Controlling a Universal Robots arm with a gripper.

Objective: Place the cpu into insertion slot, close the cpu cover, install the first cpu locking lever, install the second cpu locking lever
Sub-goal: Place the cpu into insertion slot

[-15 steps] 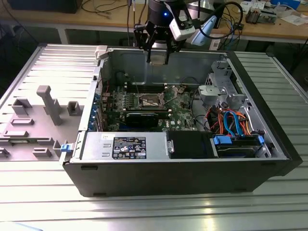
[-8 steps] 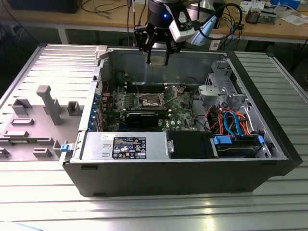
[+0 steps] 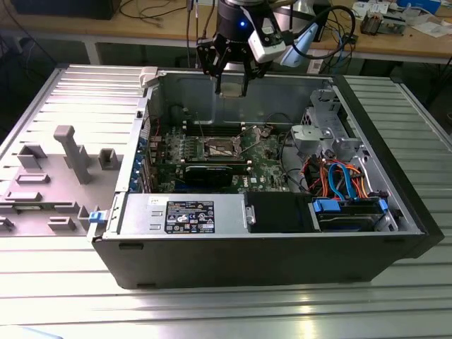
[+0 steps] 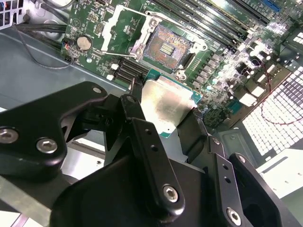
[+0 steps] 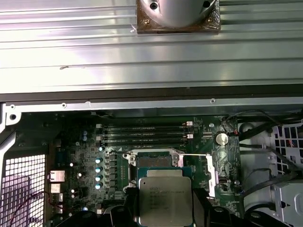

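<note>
I hold the cpu (image 4: 165, 106), a small flat square chip with a silvery-grey metal top. My black gripper (image 5: 165, 210) squeezes it from two sides, one finger on each. The chip lies flat, shiny side up, and it touches nothing but my fingers (image 4: 147, 142).

It hangs in the air above the square open slot (image 4: 165, 47) on the green board (image 5: 222, 142), well apart from it. The slot has nothing in it, and its tiny gold dots show. The cpu cover (image 4: 112, 22), a thin silvery metal frame with a big window, is flipped open just beside the slot.

The board lies inside a big dark metal computer case (image 3: 247, 261) with its side off. In the exterior view my gripper (image 3: 232, 88) is up over the case's back edge. The case rests on a ribbed grey metal table (image 3: 212, 311).
</note>
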